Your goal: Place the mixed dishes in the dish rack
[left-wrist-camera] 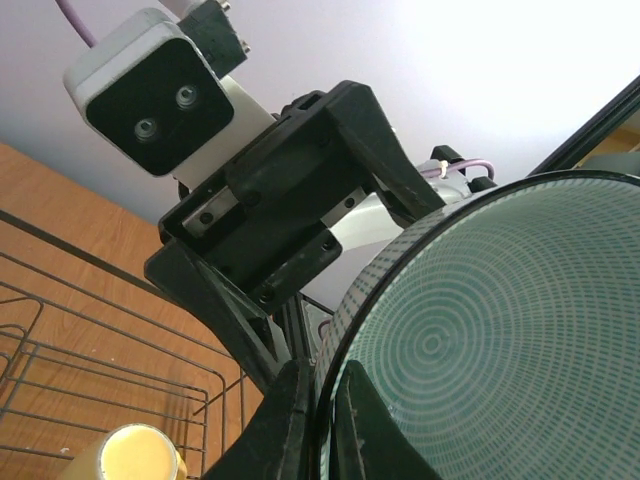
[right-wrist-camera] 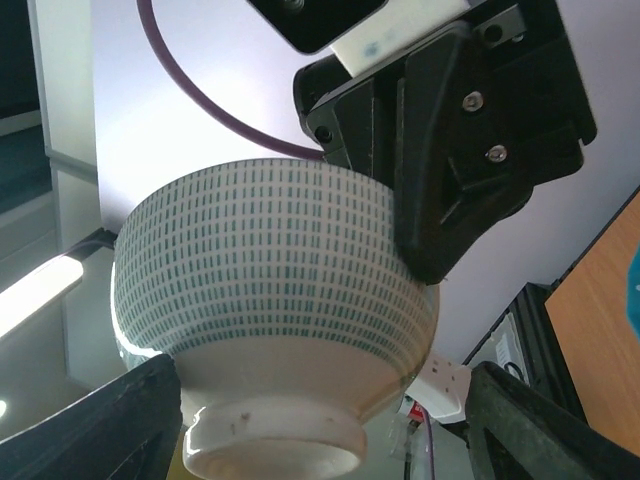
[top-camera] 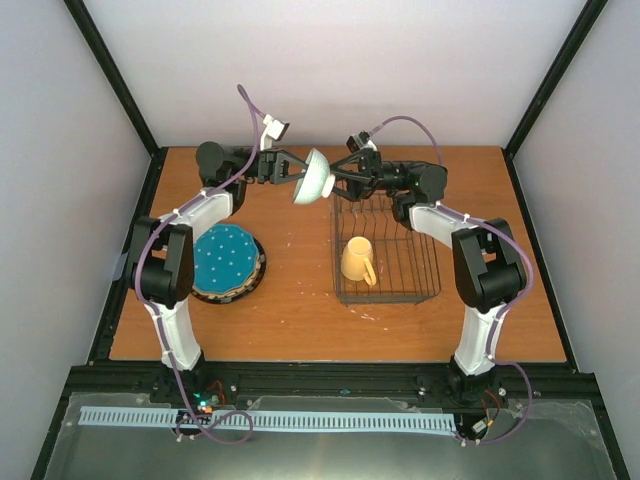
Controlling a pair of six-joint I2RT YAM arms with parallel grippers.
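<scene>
Up beside the rack (top-camera: 400, 260), pinching the bowl (top-camera: 313, 177) by its rim in left gripper (left-wrist-camera: 322, 420), right gripper (right-wrist-camera: 320, 435) agape; could drop if released early.

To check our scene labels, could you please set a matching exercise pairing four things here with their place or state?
Things:
1. bowl
2. mug
3. teal dotted plate
4. right gripper

Places or states:
A. open
B. inside the dish rack
C. clamped at the rim by the left gripper
D. lying left of the rack

Pairs: 1-C, 2-B, 3-D, 4-A.
</scene>
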